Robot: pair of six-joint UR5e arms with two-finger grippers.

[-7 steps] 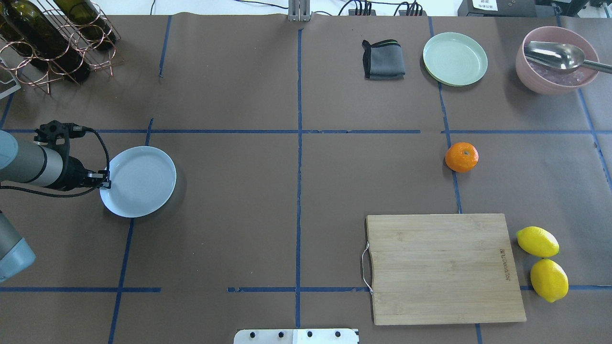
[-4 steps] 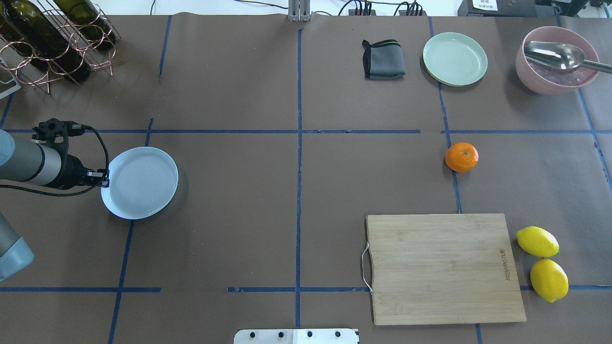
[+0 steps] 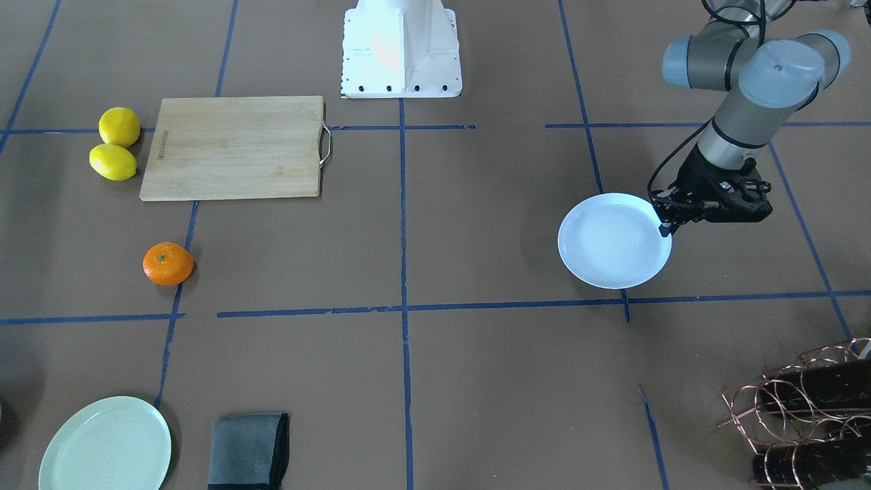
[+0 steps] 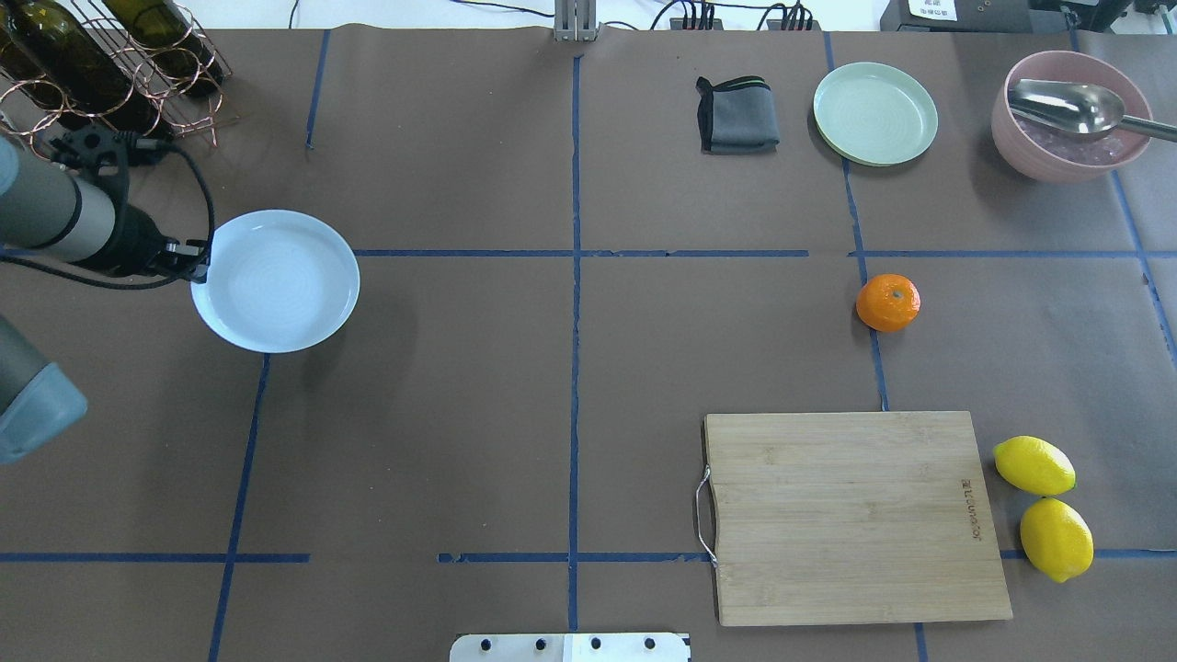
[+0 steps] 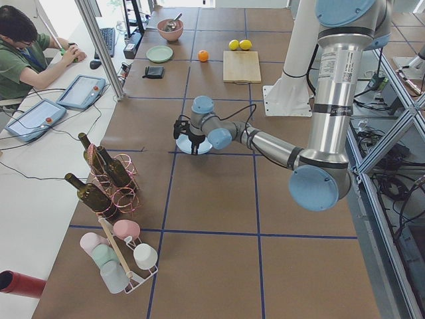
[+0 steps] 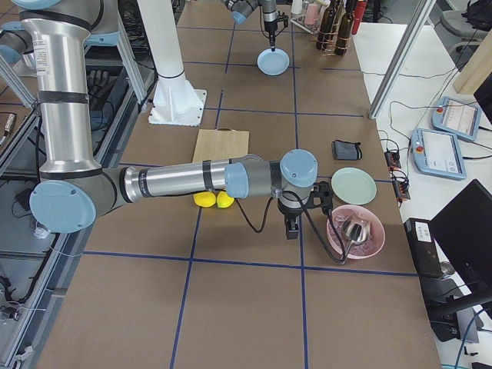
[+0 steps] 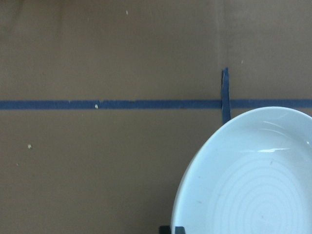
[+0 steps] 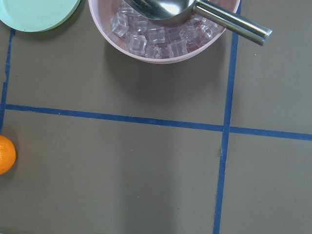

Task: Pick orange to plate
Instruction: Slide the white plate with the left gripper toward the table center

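Front-facing view first: my left gripper is clamped narrow on the rim of the plate. The plate is well apart from the cutting board, out past its handle end. The orange lies on the table near the board's long edge farthest from the robot's base, toward the end opposite the handle. Two lemons sit side by side just beside that same short end.

From overhead, the orange is just beyond the board's far edge, touching a blue tape line. The plate is far off past the handle side, its shadow thrown offset onto the paper. A pink bowl with a metal scoop stands well beyond the board.

In the exterior left view, the near left arm reaches out to the plate, with the board and orange far behind it.

In the exterior right view, my right gripper hangs pointing down, beyond the board toward the pink bowl. I cannot tell how its jaws stand.

On the left wrist camera, the plate's pale surface fills the lower right.

On the right wrist camera, the orange peeks in at the left edge, and the bowl holds ice cubes.
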